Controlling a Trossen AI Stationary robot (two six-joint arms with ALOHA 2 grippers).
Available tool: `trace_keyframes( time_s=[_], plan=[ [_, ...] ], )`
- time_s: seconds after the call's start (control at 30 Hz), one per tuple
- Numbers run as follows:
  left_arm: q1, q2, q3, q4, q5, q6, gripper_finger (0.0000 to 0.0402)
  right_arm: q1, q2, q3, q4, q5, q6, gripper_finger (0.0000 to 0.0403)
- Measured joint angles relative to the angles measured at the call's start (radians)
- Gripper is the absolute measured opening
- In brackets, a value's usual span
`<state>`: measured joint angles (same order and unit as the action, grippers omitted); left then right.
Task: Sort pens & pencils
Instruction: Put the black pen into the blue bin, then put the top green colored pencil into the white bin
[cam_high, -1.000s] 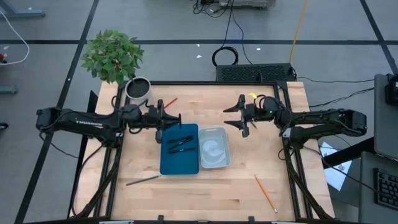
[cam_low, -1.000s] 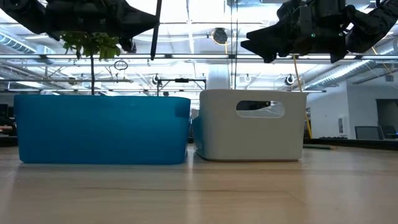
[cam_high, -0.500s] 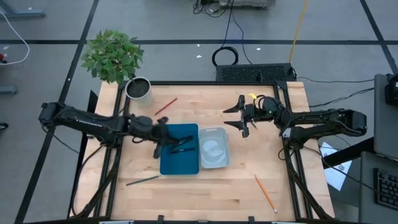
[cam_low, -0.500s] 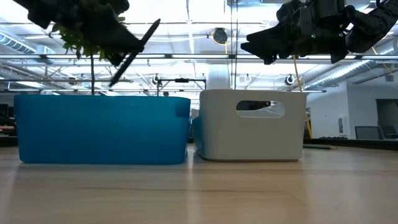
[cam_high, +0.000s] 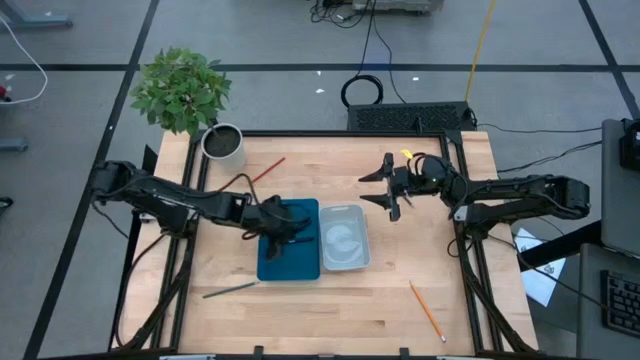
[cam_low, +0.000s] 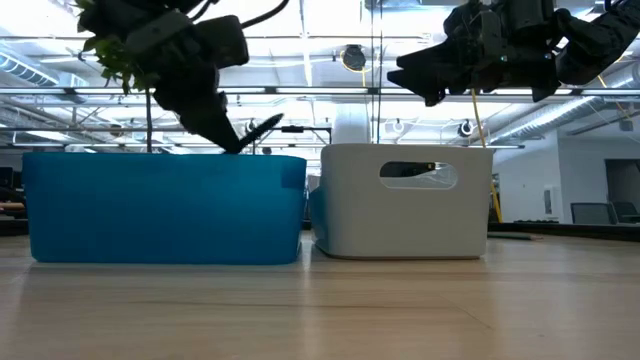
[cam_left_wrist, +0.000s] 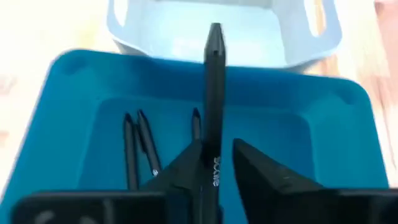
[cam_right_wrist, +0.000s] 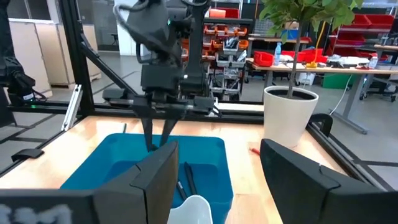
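Note:
My left gripper (cam_high: 276, 222) hangs low over the blue tray (cam_high: 288, 262) (cam_left_wrist: 68, 112), opening around a black pen (cam_left_wrist: 214, 87) whose tip pokes out above the tray's rim in the low view (cam_low: 262, 127). Three more pens (cam_left_wrist: 138, 146) lie flat on the tray's floor. The white tray (cam_high: 344, 240) (cam_low: 405, 200) stands right of the blue one. My right gripper (cam_high: 390, 197) (cam_right_wrist: 227, 180) hovers open above the table, to the far right of the white tray. A red pencil (cam_high: 267, 170), a grey-green pencil (cam_high: 230, 290) and an orange pencil (cam_high: 427, 310) lie flat on the table. My left gripper parts its two fingers around the black pen, on the printed part of the barrel (cam_left_wrist: 214, 177). The fingers slant down from the table's left, and the pen runs along them, its tip pointing toward the white tray. The pen is lifted clear, tilted tip-up over the blue tray.
A potted plant (cam_high: 180, 90) and its grey pot (cam_high: 222, 143) stand at the table's far left corner. The two trays (cam_low: 165, 205) sit side by side mid-table. Bare wood lies along the near edge (cam_high: 330, 320) between the grey-green and orange pencils.
My left gripper has moved from the blue tray's far left corner toward the near right and down, and now sits low over the tray. The pen between its fingers has tipped from upright to a shallow slant. My right arm has kept still.

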<state>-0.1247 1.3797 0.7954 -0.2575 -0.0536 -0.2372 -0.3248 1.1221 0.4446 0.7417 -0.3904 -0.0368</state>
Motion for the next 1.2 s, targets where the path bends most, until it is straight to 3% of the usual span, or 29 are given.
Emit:
trace_keyframes(
  time_s=[0.17,0.3,0.47,0.63,0.83,1.03,1.2],
  plan=[
    [0.019,-0.003,0.001,-0.029,0.000,-0.003,0.0155,0.000,0.000,0.000,-0.010,0.000,0.000,0.0215],
    [0.020,-0.006,0.001,-0.051,0.000,-0.007,0.0176,0.000,0.000,0.000,-0.014,0.000,0.000,0.0215],
    [0.020,-0.054,0.001,-0.026,-0.020,0.122,0.0174,0.000,0.000,0.000,-0.012,0.000,0.013,0.0215],
    [0.020,-0.178,-0.004,0.034,-0.155,0.212,0.0153,0.009,0.000,0.000,-0.009,0.003,0.025,0.0215],
    [0.024,-0.369,-0.159,0.241,-0.292,0.271,0.0126,0.032,0.000,0.000,-0.007,0.018,0.000,0.0215],
    [0.058,-0.569,-0.374,0.504,-0.289,0.275,0.0114,0.046,0.000,0.000,-0.009,0.083,-0.031,0.0215],
    [0.083,-0.672,-0.478,0.551,-0.228,0.269,0.0113,0.046,0.000,0.000,0.000,0.087,-0.029,0.0215]
  ],
)
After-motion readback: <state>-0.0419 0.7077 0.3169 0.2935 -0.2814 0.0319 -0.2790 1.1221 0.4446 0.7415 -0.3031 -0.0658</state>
